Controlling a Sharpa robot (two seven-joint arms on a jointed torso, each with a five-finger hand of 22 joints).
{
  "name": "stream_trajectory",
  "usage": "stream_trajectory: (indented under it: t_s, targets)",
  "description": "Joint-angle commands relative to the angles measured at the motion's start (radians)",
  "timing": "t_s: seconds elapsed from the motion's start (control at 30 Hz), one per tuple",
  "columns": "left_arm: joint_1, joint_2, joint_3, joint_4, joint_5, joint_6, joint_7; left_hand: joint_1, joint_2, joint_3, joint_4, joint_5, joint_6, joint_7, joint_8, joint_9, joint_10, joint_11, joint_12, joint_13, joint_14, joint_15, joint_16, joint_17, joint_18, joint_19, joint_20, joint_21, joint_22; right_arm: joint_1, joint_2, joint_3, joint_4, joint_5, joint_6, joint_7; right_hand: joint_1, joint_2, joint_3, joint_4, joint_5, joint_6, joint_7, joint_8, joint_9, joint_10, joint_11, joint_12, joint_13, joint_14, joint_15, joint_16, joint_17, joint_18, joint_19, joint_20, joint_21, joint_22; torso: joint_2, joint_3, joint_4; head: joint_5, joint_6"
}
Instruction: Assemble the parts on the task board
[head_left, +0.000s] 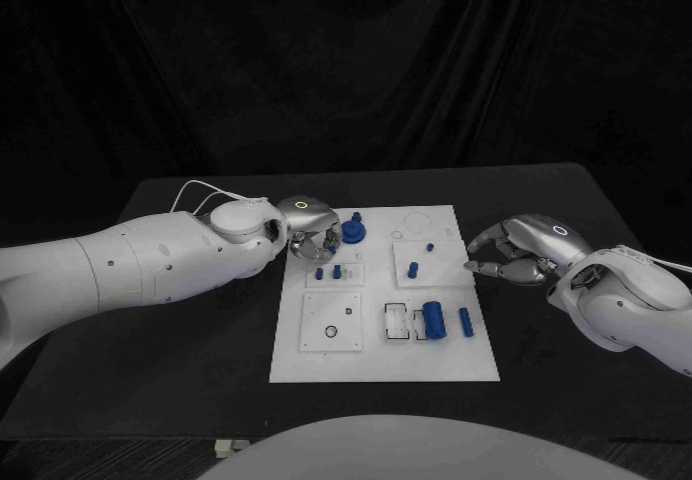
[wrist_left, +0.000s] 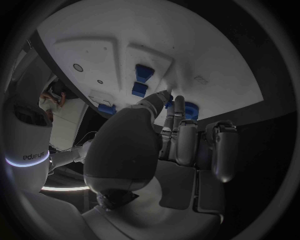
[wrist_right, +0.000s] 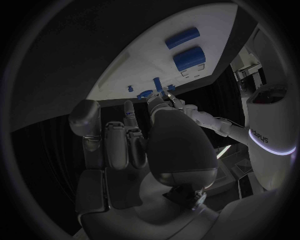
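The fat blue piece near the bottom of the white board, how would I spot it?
Find the white task board in the middle of the black table. On its half nearer the robot, toward the right hand, two blue pieces lie side by side. The fat blue piece is the thicker, inner one; its neighbour is a thin rod.

Left hand (head_left: 307, 232) reaches fingers down; right hand (head_left: 522, 250) hovers, fingers curled.

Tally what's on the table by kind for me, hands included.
Task board: 1
Round blue part: 1
Small blue pegs: at least 5
Blue cylinders lying flat: 2
Hands: 2 (left hand, right hand)
Total: at least 11
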Motion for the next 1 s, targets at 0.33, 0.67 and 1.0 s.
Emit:
stream_trajectory:
  t_s: [0.33,0.67,1.0]
  targets:
    - [-0.005,-0.002,-0.002,0.005,-0.001,0.037,-0.004,0.001,0.013,-0.005,0.001,-0.004,0.006,-0.003,0.003,0.000,0.007,0.001,-0.005,-0.003,-0.011,-0.001,-0.010,-0.006,-0.014,0.010,-0.007,-0.009,0.222,-0.004,0.000,0.001,0.000,-0.002,0.005,-0.014,0.012,0.000,0.002,-0.006,0.003,0.008,0.000,-0.006,-0.001,0.108,0.005,0.003,0.263,0.070,0.006,-0.004,0.097,0.008,-0.002,0.004,-0.005,0.117,-0.001,-0.0002,-0.0001,0.002,0.000]
    - [-0.005,-0.003,-0.002,0.008,-0.001,0.037,-0.003,0.001,0.012,-0.004,0.001,-0.004,0.007,-0.003,0.002,-0.001,0.007,0.001,-0.006,-0.003,-0.012,-0.001,-0.011,-0.008,-0.014,0.010,-0.006,-0.009,0.221,-0.005,-0.001,0.001,0.000,-0.002,0.005,-0.016,0.012,0.000,0.002,-0.006,0.003,0.008,0.000,-0.006,-0.001,0.108,0.005,0.003,0.263,0.070,0.006,-0.004,0.097,0.008,-0.002,0.004,-0.005,0.117,-0.002,-0.0004,0.0005,0.002,0.000]
    - [-0.006,-0.001,-0.002,0.003,-0.001,0.037,-0.013,-0.035,-0.010,-0.005,0.035,-0.125,-0.179,0.002,-0.037,-0.079,-0.038,0.018,-0.078,-0.054,-0.020,0.010,-0.019,-0.025,-0.012,0.004,-0.004,-0.019,0.219,-0.005,0.000,0.001,-0.001,-0.002,0.005,-0.016,0.012,0.000,0.002,-0.006,0.003,0.008,0.000,-0.006,-0.001,0.108,0.005,0.003,0.263,0.070,0.006,-0.004,0.097,0.008,-0.002,0.004,-0.005,0.117,-0.001,0.0002,-0.0010,0.002,0.000]
